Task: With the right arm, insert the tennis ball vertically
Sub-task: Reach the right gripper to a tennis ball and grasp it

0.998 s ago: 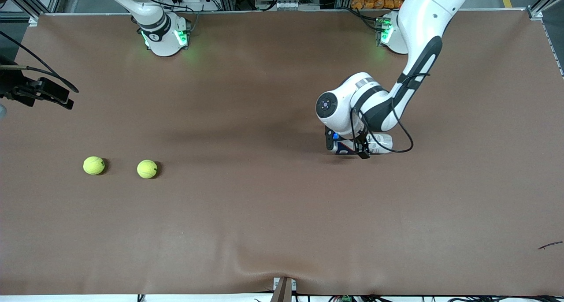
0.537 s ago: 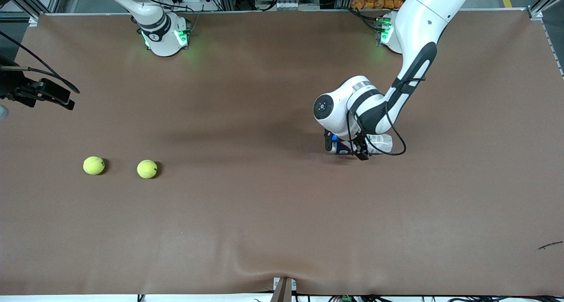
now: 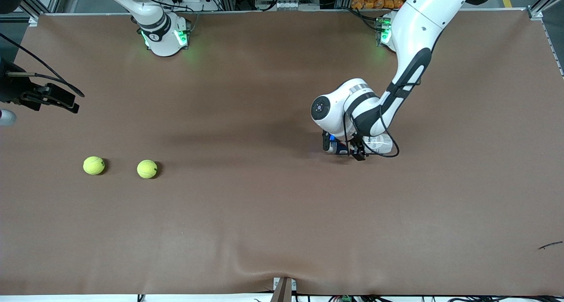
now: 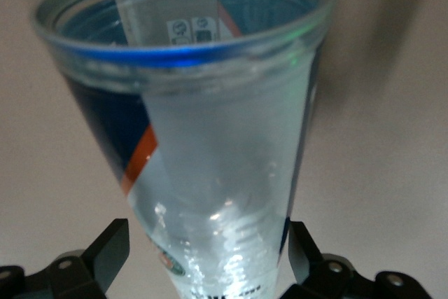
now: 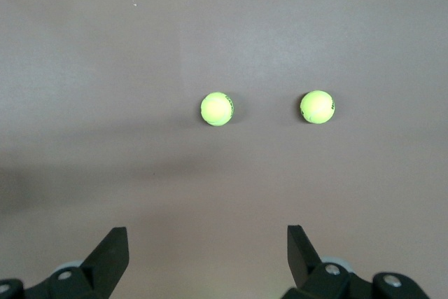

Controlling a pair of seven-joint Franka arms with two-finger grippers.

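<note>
Two yellow-green tennis balls (image 3: 94, 165) (image 3: 147, 169) lie side by side on the brown table toward the right arm's end. In the right wrist view both tennis balls (image 5: 217, 108) (image 5: 317, 106) sit well ahead of my right gripper (image 5: 206, 253). That right gripper (image 3: 66, 102) hangs open and empty over the table's edge. A clear can with a blue and orange label (image 3: 378, 144) lies on its side under the left wrist. My left gripper (image 3: 343, 148) is open with a finger on each side of the can (image 4: 217, 138), whose open rim shows in the left wrist view.
The brown mat (image 3: 264, 214) covers the whole table. A small dark mark (image 3: 550, 245) lies near the front corner at the left arm's end. Both arm bases (image 3: 165, 37) (image 3: 390, 33) stand along the table's edge farthest from the front camera.
The left arm has moved down slightly, its fingers still astride the can. The right gripper has moved a little closer to the balls. Balls and can have not moved.
</note>
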